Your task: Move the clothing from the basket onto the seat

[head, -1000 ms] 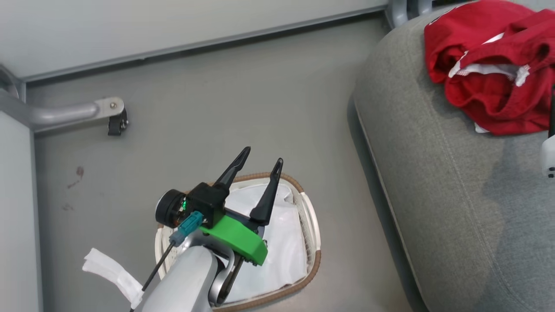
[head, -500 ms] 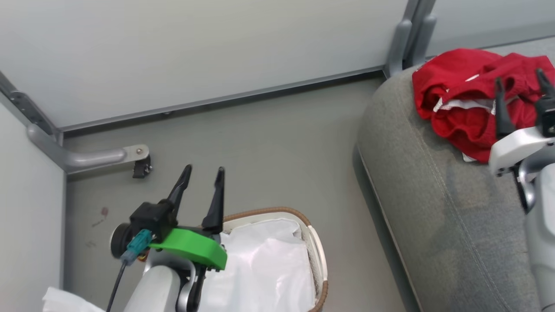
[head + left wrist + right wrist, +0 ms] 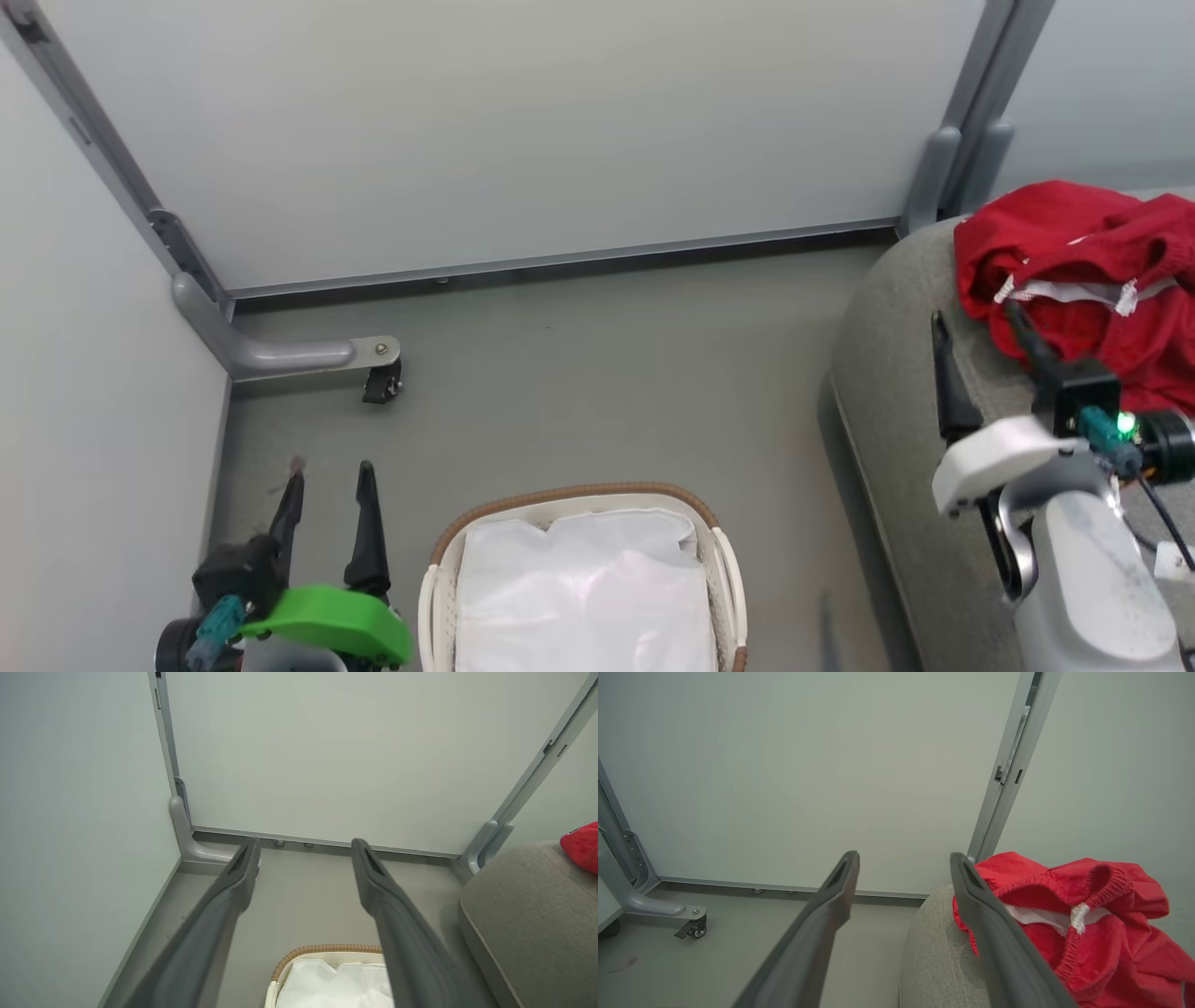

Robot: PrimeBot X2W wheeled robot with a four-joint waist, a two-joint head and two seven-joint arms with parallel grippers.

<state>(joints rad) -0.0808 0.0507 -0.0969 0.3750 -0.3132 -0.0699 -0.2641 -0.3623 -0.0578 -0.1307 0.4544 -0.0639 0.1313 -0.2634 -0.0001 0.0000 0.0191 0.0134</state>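
Clothing (image 3: 1074, 280) heaped on seat (image 3: 896, 401); basket (image 3: 579, 493) holds only white liner (image 3: 579, 597). Left gripper (image 3: 331, 471) and right gripper (image 3: 975, 317) both spread wide, empty. Judgement: transfer done; next move only parks arms clear.

Lighting: bright, even, diffuse, no hard glare. Shadows: one soft dark band on the floor (image 3: 579, 373) along the sofa (image 3: 887, 504). White liner (image 3: 579, 597): faint sheen. Wrist views: fingers (image 3: 215, 924) blurred near the lens, wall posts (image 3: 164, 742) leaning at the edges.

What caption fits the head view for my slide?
Clothing heaped on the seat; the floor basket shows its white liner.
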